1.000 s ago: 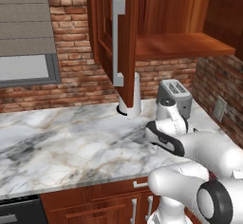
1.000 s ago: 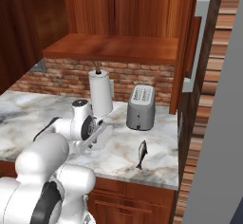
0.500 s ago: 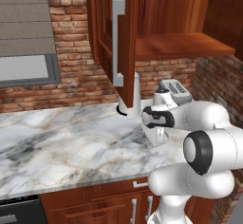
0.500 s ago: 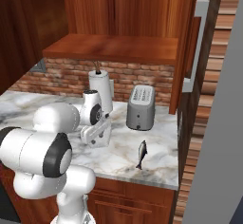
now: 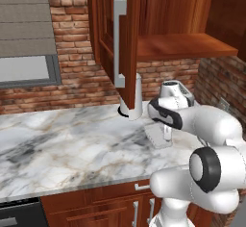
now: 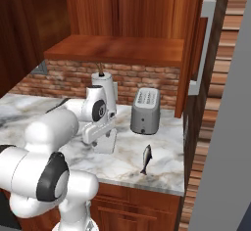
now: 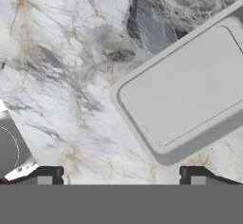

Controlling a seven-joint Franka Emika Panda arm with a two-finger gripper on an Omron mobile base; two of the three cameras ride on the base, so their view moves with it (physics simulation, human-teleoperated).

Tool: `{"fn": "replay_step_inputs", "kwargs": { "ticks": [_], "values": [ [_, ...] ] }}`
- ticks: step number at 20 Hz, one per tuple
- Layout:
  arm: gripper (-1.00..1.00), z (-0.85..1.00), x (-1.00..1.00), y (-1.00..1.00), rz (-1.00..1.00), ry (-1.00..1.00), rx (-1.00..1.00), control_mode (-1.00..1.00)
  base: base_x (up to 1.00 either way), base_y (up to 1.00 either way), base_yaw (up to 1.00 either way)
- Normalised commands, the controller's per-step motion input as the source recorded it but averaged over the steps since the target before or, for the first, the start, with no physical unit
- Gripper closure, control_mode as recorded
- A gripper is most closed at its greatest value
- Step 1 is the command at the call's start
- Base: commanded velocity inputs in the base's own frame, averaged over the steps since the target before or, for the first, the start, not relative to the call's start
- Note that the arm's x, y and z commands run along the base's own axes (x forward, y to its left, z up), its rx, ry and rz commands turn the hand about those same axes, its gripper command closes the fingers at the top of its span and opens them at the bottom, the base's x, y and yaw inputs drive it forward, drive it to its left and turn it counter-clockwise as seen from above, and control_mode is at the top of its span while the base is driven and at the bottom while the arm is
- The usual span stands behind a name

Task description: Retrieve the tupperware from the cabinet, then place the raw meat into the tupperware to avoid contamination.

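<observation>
The marble counter [image 5: 62, 149] spans the lower half of the left base view, under the open cabinet [image 6: 122, 44] at the top. The toaster [image 6: 145, 110] stands at centre of the right base view, the fish-shaped raw meat [image 6: 146, 158] just below it. The tupperware [image 7: 190, 90] lies flat at the hand view's right. The gripper [image 7: 121, 175], bottom centre, is spread wide, holding nothing.
</observation>
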Motion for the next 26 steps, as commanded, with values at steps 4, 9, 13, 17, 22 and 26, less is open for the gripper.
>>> {"fn": "replay_step_inputs", "kwargs": {
  "ticks": [4,9,13,17,22,26],
  "values": [
    [-1.00,0.23,-0.34,-0.36,-0.14,-0.09,0.01,-1.00,0.00,0.00,0.00],
    [-1.00,0.05,-0.31,-0.38,-0.17,-0.10,0.00,-1.00,0.00,0.00,0.00],
    [-1.00,0.00,-0.04,-0.34,-0.25,-0.04,0.00,-1.00,0.00,0.00,0.00],
    [-1.00,0.02,0.01,-0.28,-0.31,0.00,0.02,-1.00,0.00,0.00,0.00],
    [-1.00,0.00,0.16,-0.27,-0.35,0.02,0.04,-1.00,0.00,0.00,0.00],
    [-1.00,0.00,-0.07,-0.48,-0.02,-0.01,0.07,-1.00,0.00,0.00,0.00]
  ]
}}
